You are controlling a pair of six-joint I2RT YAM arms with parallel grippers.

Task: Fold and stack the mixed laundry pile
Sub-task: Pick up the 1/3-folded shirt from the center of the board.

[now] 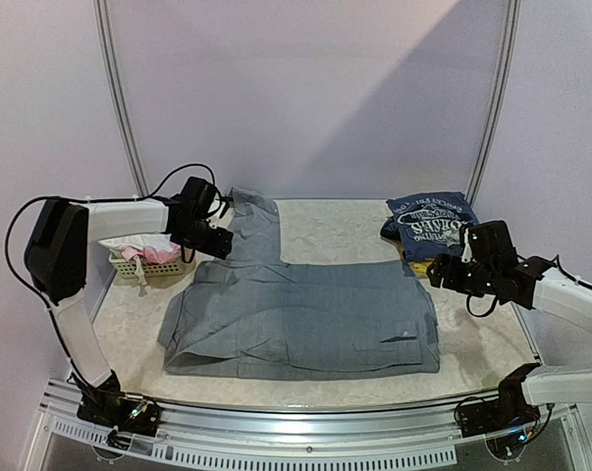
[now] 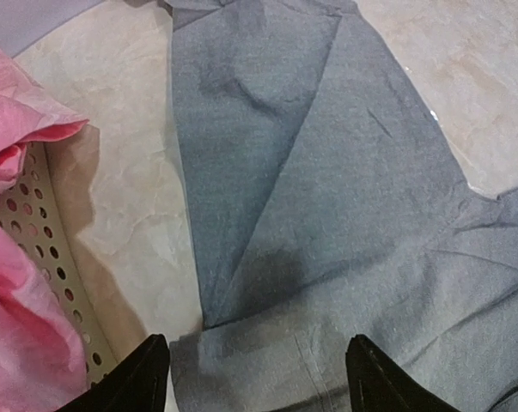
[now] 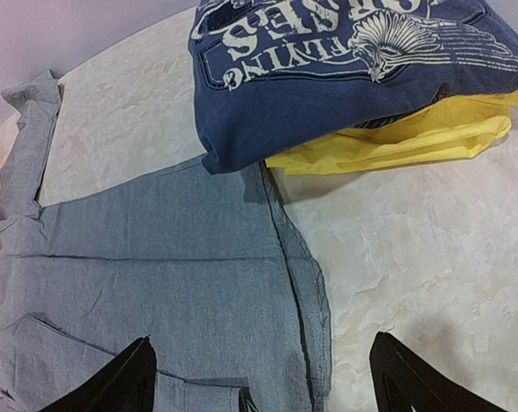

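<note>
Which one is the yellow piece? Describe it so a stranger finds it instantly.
Find the big grey shirt spread across the middle of the table. Beyond its far right corner lies a folded navy printed tee. The yellow piece lies directly under that tee, the only bright yellow cloth there.

1 grey shirt (image 1: pixel 305 314), 1 navy tee (image 1: pixel 435 221), 1 yellow garment (image 3: pixel 396 142), 1 basket (image 1: pixel 153 268).

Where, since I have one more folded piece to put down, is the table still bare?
Free: the tabletop at the back between the grey shirt and the navy tee; the front-right strip beside the shirt; a narrow lane between the basket and the shirt. Crowded: the centre, under the shirt, and the tee's back corner.
</note>
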